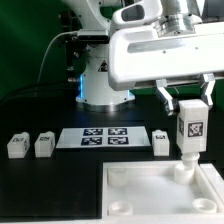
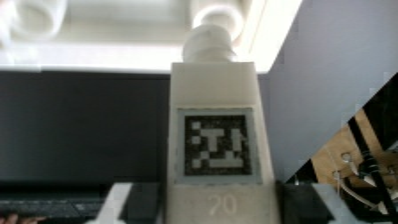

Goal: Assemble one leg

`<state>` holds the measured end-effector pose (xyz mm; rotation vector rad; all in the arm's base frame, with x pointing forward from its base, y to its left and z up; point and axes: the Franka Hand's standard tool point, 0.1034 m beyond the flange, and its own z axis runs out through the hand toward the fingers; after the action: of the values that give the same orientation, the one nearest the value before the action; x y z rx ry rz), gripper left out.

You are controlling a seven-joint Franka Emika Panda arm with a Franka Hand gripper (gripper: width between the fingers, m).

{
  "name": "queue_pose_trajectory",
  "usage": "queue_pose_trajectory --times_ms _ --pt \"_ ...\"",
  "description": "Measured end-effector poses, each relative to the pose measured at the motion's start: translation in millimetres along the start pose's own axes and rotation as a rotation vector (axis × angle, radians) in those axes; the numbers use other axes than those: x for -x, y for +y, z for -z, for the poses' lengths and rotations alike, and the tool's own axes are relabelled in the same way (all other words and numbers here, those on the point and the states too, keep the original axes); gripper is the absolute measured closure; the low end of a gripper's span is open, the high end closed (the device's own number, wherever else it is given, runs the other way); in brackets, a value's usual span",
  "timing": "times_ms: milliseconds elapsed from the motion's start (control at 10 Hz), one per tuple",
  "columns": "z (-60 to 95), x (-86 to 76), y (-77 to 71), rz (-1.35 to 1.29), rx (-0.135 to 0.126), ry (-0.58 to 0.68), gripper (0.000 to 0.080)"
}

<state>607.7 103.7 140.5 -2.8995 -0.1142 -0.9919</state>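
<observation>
While claw (image 1: pixel 187 106) grips leg (image 1: pixel 188 131) above panel (image 1: pixel 140 173), spare leg (image 1: pixel 161 141) beside.

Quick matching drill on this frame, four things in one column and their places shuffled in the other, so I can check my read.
Things:
1. tagged white plastic leg block
2. large white square panel with corner sockets
3. thin flat white marker board
4. leftmost small white plastic block

Places:
A. on the table, far exterior view's left
B. lying nearest the exterior camera
C. held upright in the claw
D. flat before the robot base

Pairs: 1-C, 2-B, 3-D, 4-A
</observation>
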Motion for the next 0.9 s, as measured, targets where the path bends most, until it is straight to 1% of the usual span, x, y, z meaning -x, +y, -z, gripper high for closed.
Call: queue_pose_trajectory --times_ms 100,400,500,600,700,900 --pt "-1.2 0.9 -1.6 0.003 -0.002 -0.002 0.0508" --pt "-1.7 2.2 -0.5 0.001 -0.001 -0.004 0.0508" --pt "-7.5 8.5 -1.1 0.003 0.0 -0.012 0.0508" --pt "-17.2 9.7 1.1 -0.002 0.0 -0.019 0.0508" --pt "-22.4 8.4 1.5 -0.005 0.0 -0.018 0.0508" --pt "-28.1 15.7 0.2 -0.005 -0.001 -0.032 0.0508"
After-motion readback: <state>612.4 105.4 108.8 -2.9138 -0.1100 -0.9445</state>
